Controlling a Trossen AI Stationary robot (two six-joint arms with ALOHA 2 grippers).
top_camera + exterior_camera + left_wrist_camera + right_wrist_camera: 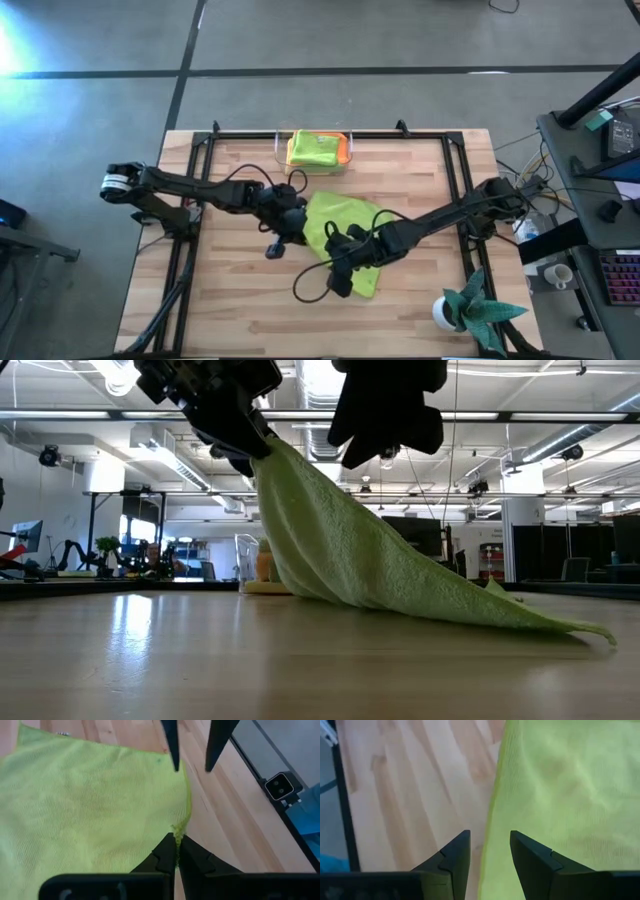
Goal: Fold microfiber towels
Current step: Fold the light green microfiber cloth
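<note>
A lime green microfiber towel (345, 222) lies mid-table with one side raised. My left gripper (177, 851) is shut on that raised side. In the low view the towel (350, 550) slopes from the left gripper (250, 455) down to a far corner (600, 632) that rests on the wood. My right gripper (490, 847) hovers open just above the towel's edge (492, 805) and touches nothing; its two fingers (172, 745) also show in the left wrist view, a short way along the same edge. My left gripper pinches the towel's hemmed edge (181, 827) between its two fingers, slanting down from the table's left. That part (275, 460) is lifted clear of the table. The cloth hangs from it in a slope, and its far end lies on the table.
A clear bin (345, 158) at the far edge holds folded towels (312, 148). A teal spiky plant in a white pot (470, 310) stands at the near right corner. Black frame rails (462, 190) run along the table's sides. Bare wood (230, 300) lies near the front left.
</note>
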